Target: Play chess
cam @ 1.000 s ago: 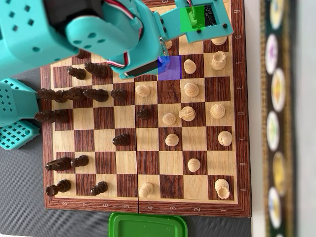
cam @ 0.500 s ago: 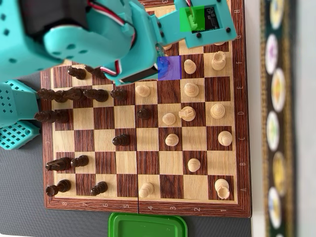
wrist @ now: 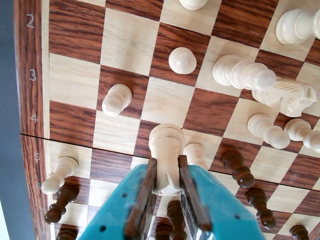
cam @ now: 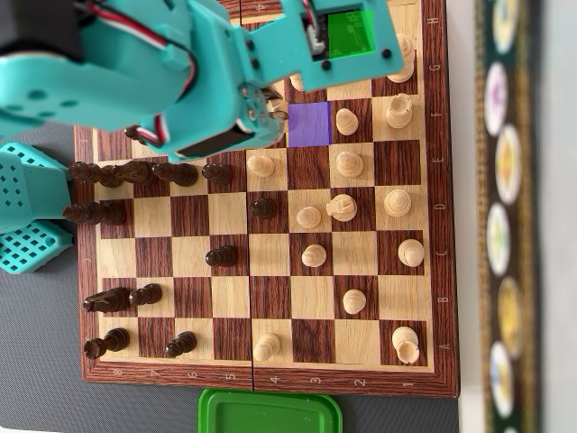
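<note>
In the wrist view my gripper [wrist: 167, 165], teal with brown wooden pads [wrist: 145, 192], is shut on a light wooden chess piece [wrist: 166, 145]. The piece stands upright between the jaws and seems lifted off the chessboard [wrist: 125, 45]. Another white piece [wrist: 196, 152] stands just right of it. Dark pieces [wrist: 237, 167] stand right and below, and white pieces [wrist: 242, 72] further ahead. In the overhead view the teal arm [cam: 207, 72] covers the top left of the board [cam: 315, 298] and hides the gripper and held piece. A purple square [cam: 308, 124] and a green square [cam: 347, 32] are marked there.
White pawns [wrist: 182, 60] and a white knight [wrist: 287, 95] stand ahead of the gripper. Dark pieces [cam: 135, 171] line the board's left side in the overhead view. A green tray [cam: 270, 413] lies below the board. A strip of round pictures [cam: 505, 216] runs along the right.
</note>
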You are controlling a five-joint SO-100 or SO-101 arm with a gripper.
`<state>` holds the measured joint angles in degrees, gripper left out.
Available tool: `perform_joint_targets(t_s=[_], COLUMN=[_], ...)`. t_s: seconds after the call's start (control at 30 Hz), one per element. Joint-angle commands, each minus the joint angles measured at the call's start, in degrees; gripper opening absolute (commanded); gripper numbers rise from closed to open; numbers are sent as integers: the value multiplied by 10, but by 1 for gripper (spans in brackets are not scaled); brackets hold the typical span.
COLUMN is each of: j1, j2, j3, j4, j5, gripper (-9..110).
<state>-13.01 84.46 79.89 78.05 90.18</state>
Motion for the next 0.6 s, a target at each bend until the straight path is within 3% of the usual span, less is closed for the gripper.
perform_joint_targets(t_s=[0.0,0.57], j1=[3,-57], j2=[46,46], j3=[4,-26], j4=[-6,-9], j5=[4,42], gripper=[7,7])
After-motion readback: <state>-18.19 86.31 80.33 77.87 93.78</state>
